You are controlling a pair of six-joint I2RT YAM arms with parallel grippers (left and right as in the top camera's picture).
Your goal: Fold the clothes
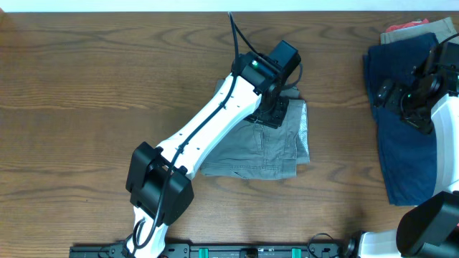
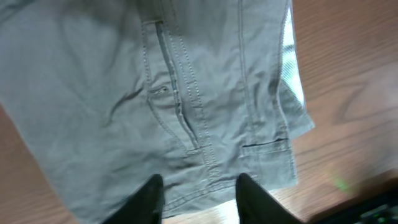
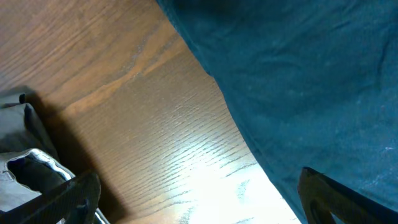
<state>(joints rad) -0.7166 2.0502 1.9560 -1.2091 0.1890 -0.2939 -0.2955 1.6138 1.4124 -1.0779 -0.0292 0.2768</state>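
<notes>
The grey shorts [image 1: 280, 143] lie folded near the middle of the table [image 1: 86, 86], with the stitched pocket seams facing up. The left gripper [image 2: 202, 199] hangs over them, its fingers [image 2: 152, 198] spread apart with nothing pinched between them. Off to the right the navy shorts [image 1: 405, 158] lie spread flat, a bit of tan and reddish cloth [image 1: 405, 29] peeking out at the far end. The right gripper [image 3: 199, 205] hovers over their edge nearest the grey pair, released, jaws wide.

The left arm [image 1: 215, 115] is white with black joint housings, a black cable [image 1: 234, 36] and a green light [image 1: 252, 64] by the wrist. The right arm [image 1: 448, 122] looks alike. The left pincer [image 2: 200, 178] has black fingers [image 2: 149, 199].
</notes>
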